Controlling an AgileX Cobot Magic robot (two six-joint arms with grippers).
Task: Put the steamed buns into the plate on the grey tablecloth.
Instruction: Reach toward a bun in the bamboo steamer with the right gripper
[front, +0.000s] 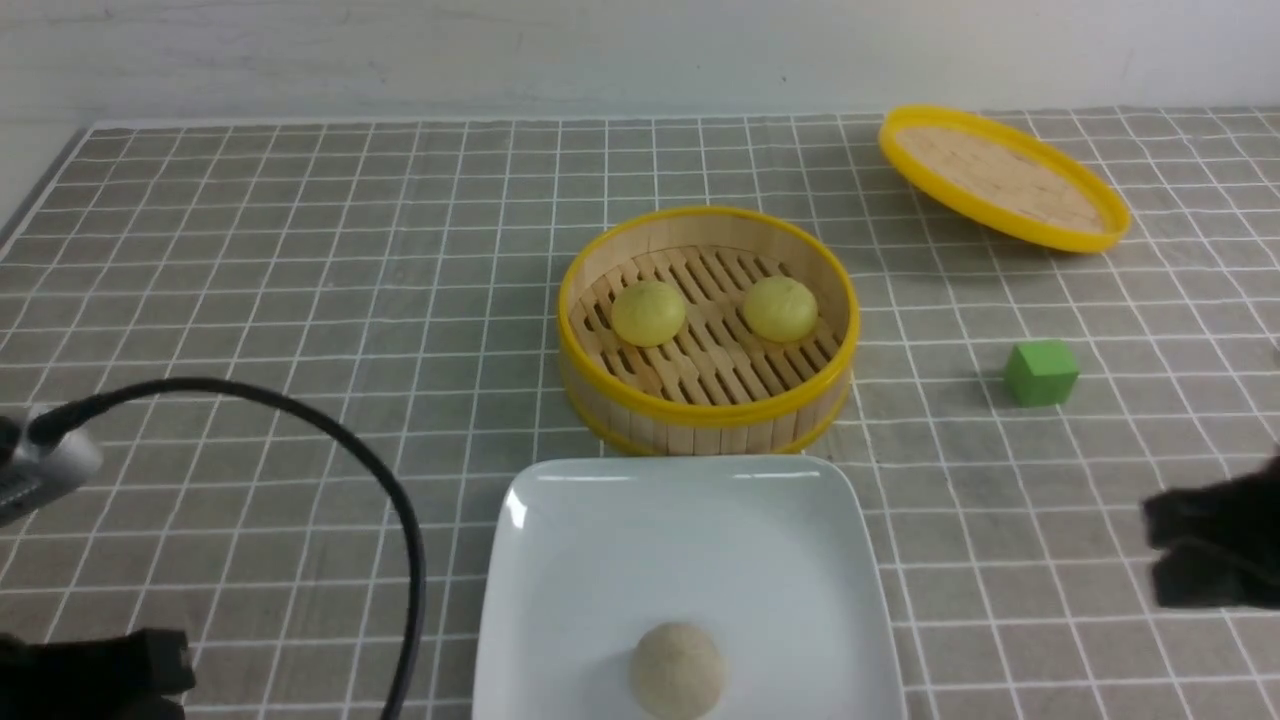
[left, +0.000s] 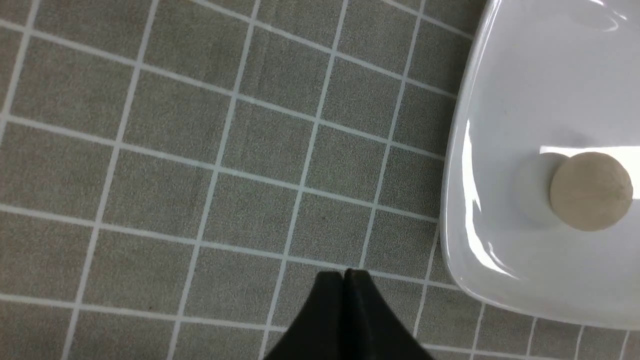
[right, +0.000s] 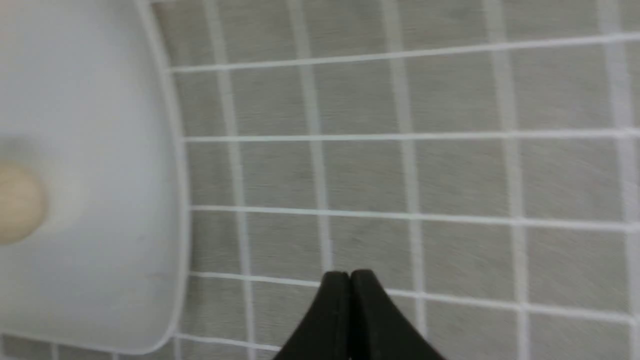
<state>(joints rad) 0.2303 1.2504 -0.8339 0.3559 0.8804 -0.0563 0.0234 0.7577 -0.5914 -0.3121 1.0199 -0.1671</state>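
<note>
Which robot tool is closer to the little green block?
Right. The right tool sits near the small green cube, a bit toward the robot. The left tool is far off, past the white square plate, on the other side.

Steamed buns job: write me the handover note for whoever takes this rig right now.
Left gripper: shut, empty, over the grey tablecloth beside the plate.
Right gripper: shut, empty, on the plate's other side.
Steamed buns: both in the open bamboo steamer, behind the plate.
Plate holds only a greyish-beige bun.
Done: lid is off, lying far right.
Left: move both yellow buns onto the plate.
</note>
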